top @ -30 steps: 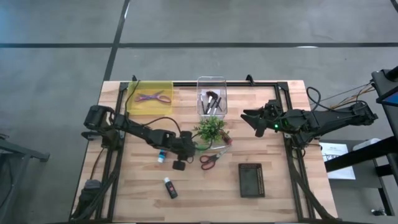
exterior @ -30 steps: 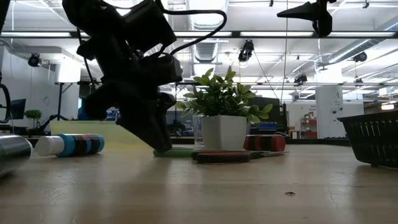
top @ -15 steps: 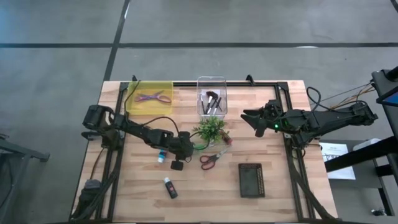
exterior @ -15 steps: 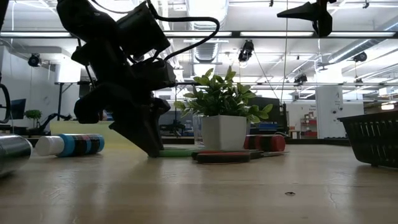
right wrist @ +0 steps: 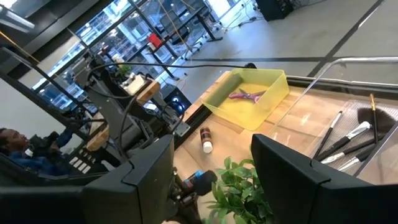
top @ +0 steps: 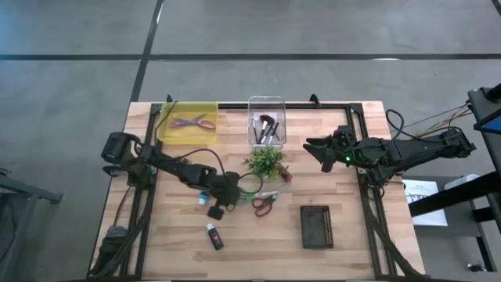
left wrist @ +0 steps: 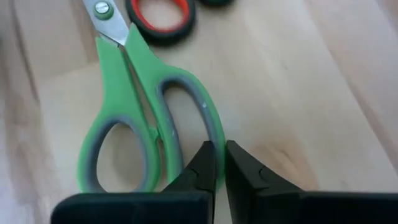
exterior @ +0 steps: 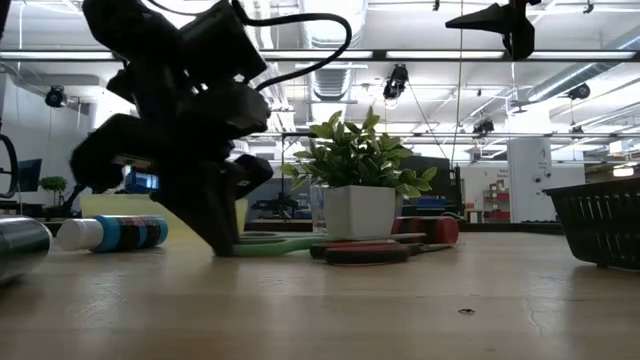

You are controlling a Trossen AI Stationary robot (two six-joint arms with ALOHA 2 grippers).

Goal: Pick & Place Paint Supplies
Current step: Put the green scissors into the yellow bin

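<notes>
Since the earlier frame, my left gripper [left wrist: 217, 163] has closed on a handle of the green-handled scissors [left wrist: 146, 118] (lower centre of the high view); right gripper [top: 311, 146] spread.

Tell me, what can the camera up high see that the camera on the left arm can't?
Only the high view shows the whole table: the yellow tray holding purple scissors, the clear bin of brushes, the plant, the black basket, two paint tubes and the waiting right gripper.

Only the left wrist view shows the left gripper shut on the green handle, its rim between the fingertips.

Both show the green scissors and the red scissors.
</notes>
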